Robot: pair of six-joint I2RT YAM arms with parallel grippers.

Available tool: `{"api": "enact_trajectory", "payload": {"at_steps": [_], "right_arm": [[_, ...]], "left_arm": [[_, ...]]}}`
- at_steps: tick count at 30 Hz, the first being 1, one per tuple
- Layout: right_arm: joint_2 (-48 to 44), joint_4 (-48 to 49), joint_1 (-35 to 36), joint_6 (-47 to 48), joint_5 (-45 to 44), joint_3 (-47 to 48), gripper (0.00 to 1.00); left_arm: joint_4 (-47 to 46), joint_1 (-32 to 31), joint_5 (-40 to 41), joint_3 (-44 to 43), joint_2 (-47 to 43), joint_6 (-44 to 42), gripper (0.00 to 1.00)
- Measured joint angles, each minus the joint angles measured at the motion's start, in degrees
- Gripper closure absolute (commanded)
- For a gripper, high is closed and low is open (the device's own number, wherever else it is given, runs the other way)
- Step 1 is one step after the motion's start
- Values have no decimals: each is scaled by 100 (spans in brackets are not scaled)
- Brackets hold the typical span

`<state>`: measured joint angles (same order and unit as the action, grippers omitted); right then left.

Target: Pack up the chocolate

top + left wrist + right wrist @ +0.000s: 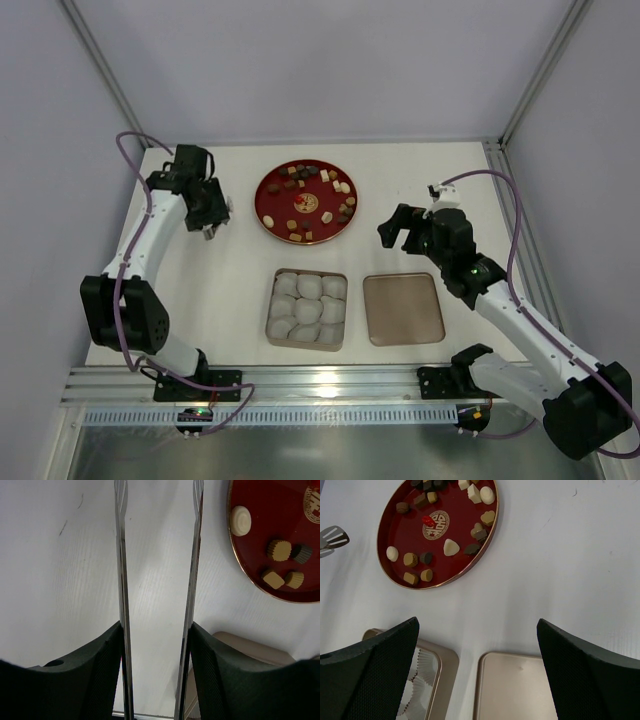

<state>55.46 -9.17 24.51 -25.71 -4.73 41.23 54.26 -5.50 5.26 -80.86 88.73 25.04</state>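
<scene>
Chocolate (306,201) on plate (268,215), just right of left gripper (208,232); tongs (157,580) parted, holding nothing. Right gripper (402,232) spread, empty, slightly farther. Left arm nearer.

Red round plate (268,205) on white table (420,175); nearer, cup-lined tray (277,275) beside flat tan lid (403,309).

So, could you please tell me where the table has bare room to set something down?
Bare table lies between the red plate and the right end effector, along the far edge behind the plate, and left of the tin. It is crowded in the middle: plate, tin and lid sit close together.
</scene>
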Motion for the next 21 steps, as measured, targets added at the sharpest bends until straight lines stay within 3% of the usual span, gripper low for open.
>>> {"api": "enact_trajectory", "payload": {"at_steps": [10, 21], "right_arm": [[35, -24, 0, 0, -2, 0, 0], [31, -214, 0, 4, -26, 0, 0]], "left_arm": [[271, -601, -37, -896, 24, 0, 47], [560, -1690, -195, -1622, 581, -2, 49]]}}
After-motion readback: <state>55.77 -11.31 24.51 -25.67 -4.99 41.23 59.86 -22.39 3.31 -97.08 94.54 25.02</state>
